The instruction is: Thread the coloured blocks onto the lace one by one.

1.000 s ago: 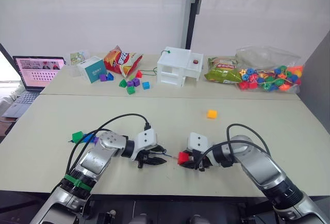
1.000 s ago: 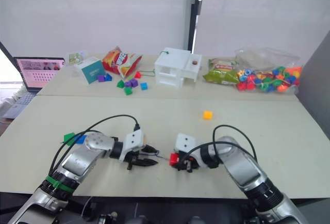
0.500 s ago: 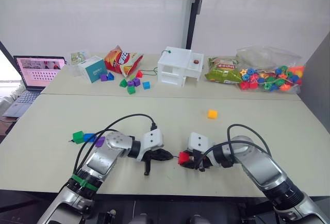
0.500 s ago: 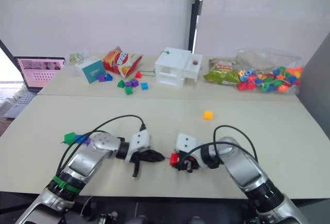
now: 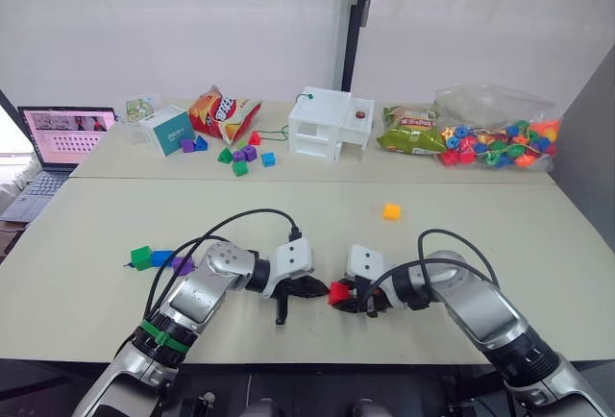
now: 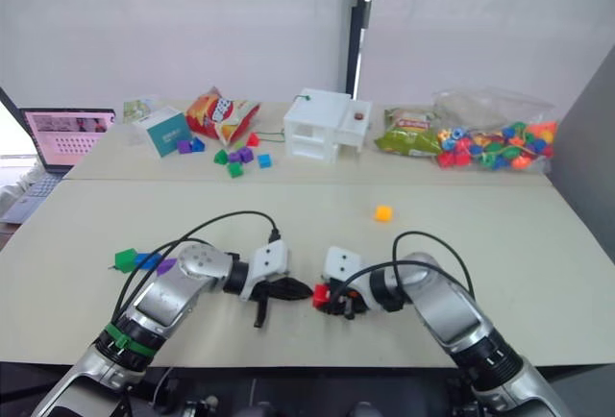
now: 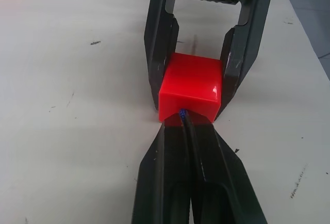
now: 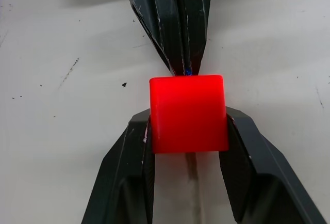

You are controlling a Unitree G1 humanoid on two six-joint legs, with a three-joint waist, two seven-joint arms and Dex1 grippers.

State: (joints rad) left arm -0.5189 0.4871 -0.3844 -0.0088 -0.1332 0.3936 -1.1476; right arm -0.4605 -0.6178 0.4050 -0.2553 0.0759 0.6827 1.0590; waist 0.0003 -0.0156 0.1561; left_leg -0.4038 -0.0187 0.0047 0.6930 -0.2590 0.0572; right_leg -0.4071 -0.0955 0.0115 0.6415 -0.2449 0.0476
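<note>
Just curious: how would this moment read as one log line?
left end effector: shut on lace | right end effector: shut on red block | lace tip at block

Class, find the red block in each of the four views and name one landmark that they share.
Left eye view: red block, low centre, between both hands.
Right eye view, low centre.
Left wrist view, centre.
Right wrist view, centre.
Shared landmark: right hand, clamped on the block.

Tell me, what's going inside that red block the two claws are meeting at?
A bit of dark-blue lace, pinched in the left gripper, touches the red block held by the right gripper. The hole itself is hidden.
</note>
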